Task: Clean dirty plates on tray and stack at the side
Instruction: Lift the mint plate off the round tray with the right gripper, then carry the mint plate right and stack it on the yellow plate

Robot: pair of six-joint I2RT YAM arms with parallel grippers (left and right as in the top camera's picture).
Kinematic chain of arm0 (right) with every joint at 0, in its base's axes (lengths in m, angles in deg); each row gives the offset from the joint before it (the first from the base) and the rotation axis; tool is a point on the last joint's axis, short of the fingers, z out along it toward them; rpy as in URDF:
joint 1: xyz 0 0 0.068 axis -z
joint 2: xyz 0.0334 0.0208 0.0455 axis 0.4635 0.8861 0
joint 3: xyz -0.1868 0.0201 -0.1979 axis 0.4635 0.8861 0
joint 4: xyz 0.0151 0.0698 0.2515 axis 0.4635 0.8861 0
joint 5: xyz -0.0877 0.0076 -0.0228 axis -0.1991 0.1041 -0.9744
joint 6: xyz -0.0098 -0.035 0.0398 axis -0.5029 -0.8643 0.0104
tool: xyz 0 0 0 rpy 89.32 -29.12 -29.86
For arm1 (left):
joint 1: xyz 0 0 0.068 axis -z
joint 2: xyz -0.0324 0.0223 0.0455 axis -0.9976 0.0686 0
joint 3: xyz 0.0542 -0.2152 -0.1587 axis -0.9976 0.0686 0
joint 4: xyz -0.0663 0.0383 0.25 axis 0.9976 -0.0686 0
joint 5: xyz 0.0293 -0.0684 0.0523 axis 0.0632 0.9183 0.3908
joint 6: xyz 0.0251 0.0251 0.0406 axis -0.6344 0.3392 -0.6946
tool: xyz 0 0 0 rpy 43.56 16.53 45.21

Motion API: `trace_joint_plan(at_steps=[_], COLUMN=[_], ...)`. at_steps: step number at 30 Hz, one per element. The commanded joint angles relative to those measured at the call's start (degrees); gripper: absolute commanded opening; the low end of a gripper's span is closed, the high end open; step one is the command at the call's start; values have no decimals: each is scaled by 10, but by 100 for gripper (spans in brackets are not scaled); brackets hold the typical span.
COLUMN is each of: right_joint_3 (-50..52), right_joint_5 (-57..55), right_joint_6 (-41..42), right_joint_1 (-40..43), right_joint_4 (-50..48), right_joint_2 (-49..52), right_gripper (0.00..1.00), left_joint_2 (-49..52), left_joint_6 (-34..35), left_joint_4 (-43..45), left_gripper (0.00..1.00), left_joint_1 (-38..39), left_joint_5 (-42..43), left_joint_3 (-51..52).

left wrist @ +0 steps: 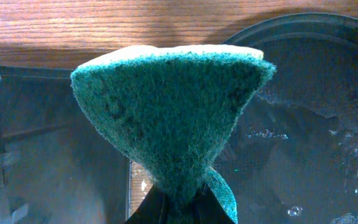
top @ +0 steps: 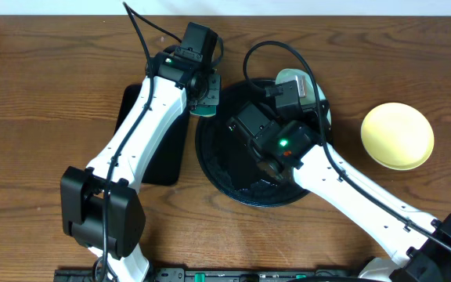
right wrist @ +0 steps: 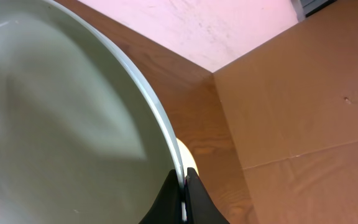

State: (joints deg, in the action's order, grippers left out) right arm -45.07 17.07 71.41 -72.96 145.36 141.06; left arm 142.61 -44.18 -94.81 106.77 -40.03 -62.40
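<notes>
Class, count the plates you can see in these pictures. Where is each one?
2. One pale yellow plate lies on the table, right of the black tray. One mint plate is pinched by the right gripper at the tray's far rim. More may be hidden.

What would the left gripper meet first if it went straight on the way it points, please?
The left gripper, shut on a sponge, points down between the rectangular tray and the round tray. The sponge would probably touch the table or the round tray's rim first; depth is unclear.
</notes>
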Motion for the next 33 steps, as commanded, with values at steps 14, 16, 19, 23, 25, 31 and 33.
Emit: trace_joint_plan(at_steps=[14,16,19,23,25,31,33], right_joint_3=[0,1,6,17,28,65,70], right_joint_5=[35,102,243,416,515,760,823], right_joint_6=[29,31,32,20,-16,-85,-97], right_joint_1=[5,21,61,121,155,260,298], right_joint_4=[1,2,1,-10,-31,-84,-90], right_joint_2=[-10,-10,-10,-9,-9,-9,-9], right_gripper=[2,1,1,1,1,1,2], left_joint_2=[1,1,1,1,1,1,1], left_joint_6=[3,3,3,3,3,3,3], left_joint_4=[1,1,1,1,1,1,1], left_gripper=[8,8,8,8,8,8,8], left_joint_1=[-1,-1,-1,-1,-1,-1,-1], left_joint_5=[-1,-1,-1,-1,-1,-1,-1], left_joint_3=[-2,-2,-2,-2,-2,-2,-2])
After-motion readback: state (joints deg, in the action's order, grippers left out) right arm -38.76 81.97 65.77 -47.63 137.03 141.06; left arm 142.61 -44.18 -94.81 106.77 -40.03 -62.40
